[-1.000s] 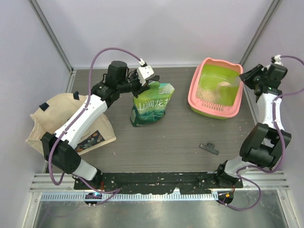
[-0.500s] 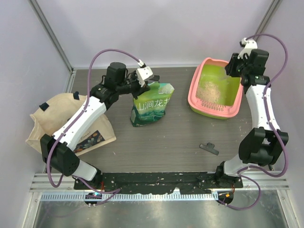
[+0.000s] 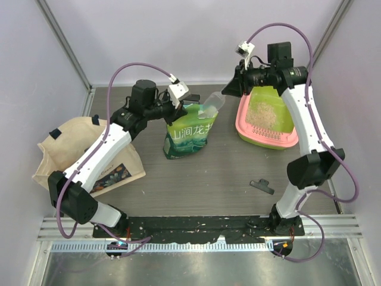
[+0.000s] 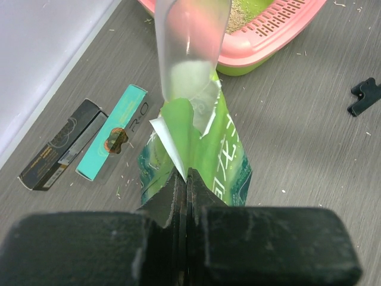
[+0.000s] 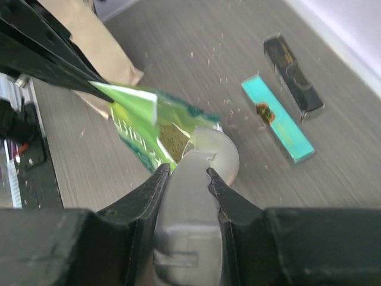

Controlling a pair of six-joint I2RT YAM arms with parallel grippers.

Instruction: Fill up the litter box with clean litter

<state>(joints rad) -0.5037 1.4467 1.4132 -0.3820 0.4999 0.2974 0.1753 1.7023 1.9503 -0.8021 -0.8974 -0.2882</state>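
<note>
Nearest the arm bases, a black clip (image 3: 262, 186) lies alone on the table, well apart from everything. The beige tote bag (image 3: 65, 146) is slumped at the left edge.

Mid-table stands the green printed litter bag (image 3: 186, 136). The left gripper (image 4: 183, 177) is pinched fully together on one torn flap of its top, which holds the mouth up and open. The right gripper (image 5: 186, 170) is clamped narrowly around the handle of the clear plastic scoop (image 4: 190, 53). The scoop's bowl sits at the bag's mouth, above the brownish granules visible inside.

Further right, the litter box (image 3: 266, 139) already holds a patch of clean litter (image 3: 263, 112), with bare green basin showing around it.

This looks like the refill stroke of a scooping cycle, with the box only partly filled. The next move calls for driving the bowl down into the bag without folding the held flap. The load then has to come out level and travel across to the box, or grains will spill onto the table.

A teal carton (image 4: 113, 138) and a black carton (image 4: 59, 146) lie beyond the bag, and the top view barely shows them. The right arm covers the box's far rim in that view. How much litter remains in the bag cannot be judged.
</note>
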